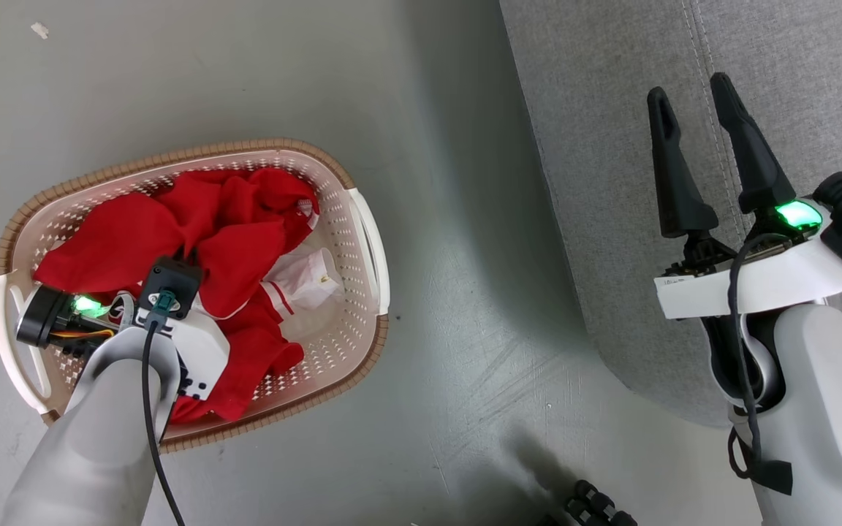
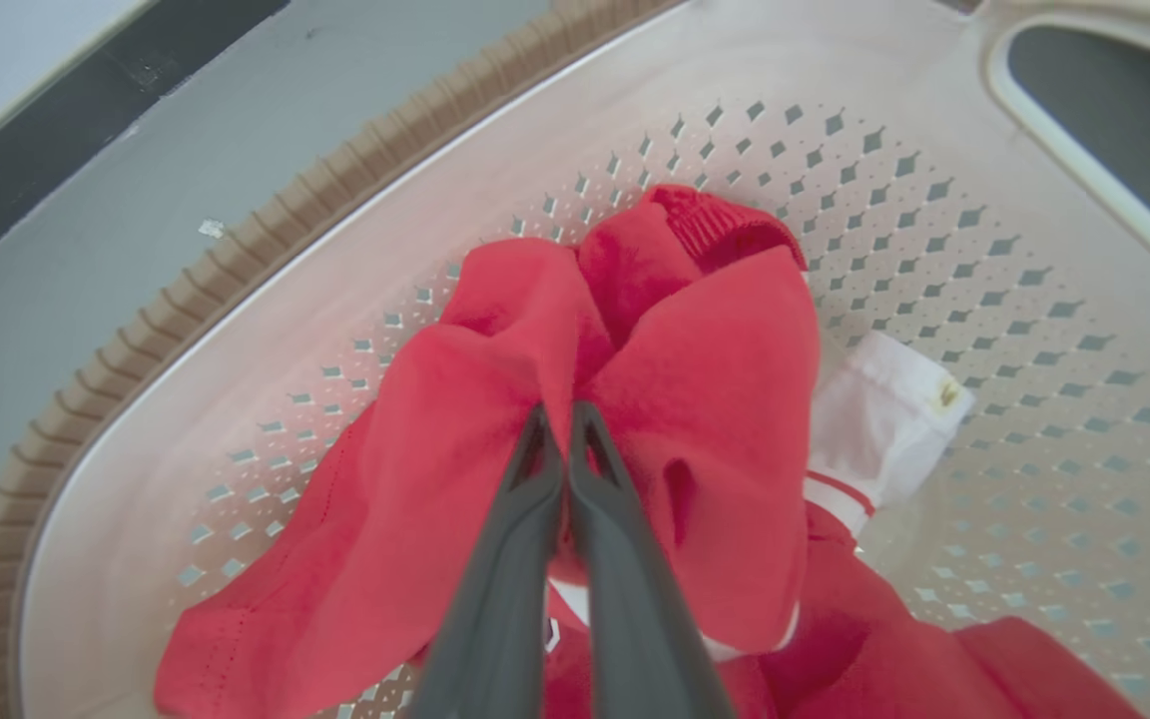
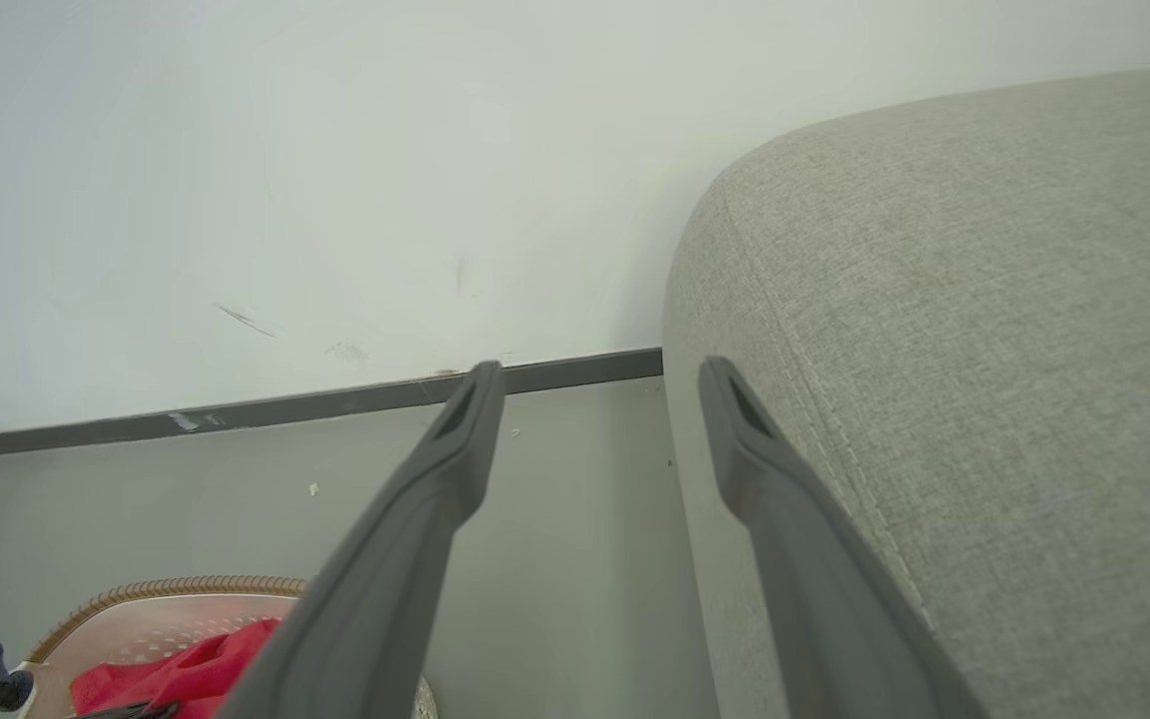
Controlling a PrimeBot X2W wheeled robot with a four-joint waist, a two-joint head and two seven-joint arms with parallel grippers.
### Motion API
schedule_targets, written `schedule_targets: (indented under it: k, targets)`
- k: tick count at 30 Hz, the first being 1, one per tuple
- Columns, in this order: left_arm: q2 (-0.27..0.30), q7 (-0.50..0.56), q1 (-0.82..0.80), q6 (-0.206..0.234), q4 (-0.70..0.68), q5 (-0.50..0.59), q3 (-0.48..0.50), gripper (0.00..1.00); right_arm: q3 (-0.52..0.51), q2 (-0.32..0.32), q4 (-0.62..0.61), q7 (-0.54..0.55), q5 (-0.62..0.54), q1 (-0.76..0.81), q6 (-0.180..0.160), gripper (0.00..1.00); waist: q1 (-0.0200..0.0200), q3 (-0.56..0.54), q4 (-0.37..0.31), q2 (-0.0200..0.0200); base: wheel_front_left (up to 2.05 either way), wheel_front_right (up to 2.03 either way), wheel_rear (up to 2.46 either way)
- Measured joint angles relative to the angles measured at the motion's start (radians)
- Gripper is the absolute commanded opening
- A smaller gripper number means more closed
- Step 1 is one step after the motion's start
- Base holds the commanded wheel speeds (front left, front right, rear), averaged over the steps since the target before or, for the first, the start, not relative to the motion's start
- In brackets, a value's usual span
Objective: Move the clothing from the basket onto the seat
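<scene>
The cream basket (image 1: 364, 219) with a brown rim stands on the floor at the left, and the red clothing (image 1: 234, 252) is piled inside it. My left arm reaches down into the basket. In the left wrist view my left gripper (image 2: 560, 417) is shut, its tips pinching a fold of the red clothing (image 2: 725, 399) above the perforated basket wall (image 2: 236, 359). My right gripper (image 1: 688, 88) stands open and holds nothing, hovering over the grey seat (image 1: 611, 234) at the right. Its fingers (image 3: 465, 439) point past the seat's rounded edge (image 3: 984, 350).
A white cloth piece (image 1: 311, 277) lies among the red fabric. Grey floor (image 1: 465, 292) separates basket and seat. A pale wall with a dark baseboard (image 3: 335, 404) stands behind. A dark ribbed part (image 1: 596, 505) sits at the bottom edge. A small white scrap (image 1: 39, 30) lies far left.
</scene>
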Motion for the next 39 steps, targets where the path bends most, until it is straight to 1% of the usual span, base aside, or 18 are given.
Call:
schedule_targets:
  k: [10, 14, 19, 27, 39]
  targets:
    - [-0.02, -0.02, 0.005, -0.023, -0.034, -0.049, 0.022, 0.0, -0.003, 0.0, 0.032, 0.0, 0.0, -0.006, 0.0, 1.0, 0.0, -0.026, 0.02, 0.0, 0.0, 0.0, 0.0]
    - [-0.031, -0.026, 0.019, -0.023, -0.067, -0.067, 0.036, 0.0, -0.006, 0.0, 0.041, 0.0, -0.003, -0.006, 0.0, 1.0, -0.0001, -0.041, 0.033, 0.0, 0.0, 0.0, 0.0]
    - [-0.04, -0.027, 0.046, -0.023, -0.143, -0.099, 0.055, 0.0, -0.009, -0.001, 0.06, 0.0, -0.023, -0.006, 0.0, 1.0, -0.0001, -0.072, 0.057, 0.0, 0.0, 0.0, 0.0]
    - [-0.043, -0.027, 0.065, -0.023, -0.332, -0.127, 0.091, 0.0, -0.028, -0.002, 0.08, 0.0, -0.058, -0.006, 0.0, 1.0, -0.0001, -0.126, 0.091, 0.0, 0.0, 0.0, 0.0]
    - [-0.046, -0.028, 0.149, -0.023, -0.5, -0.162, 0.125, 0.0, -0.04, -0.002, 0.124, 0.0, -0.075, 0.003, 0.0, 1.0, 0.0, -0.231, 0.141, 0.0, 0.0, 0.0, 0.0]
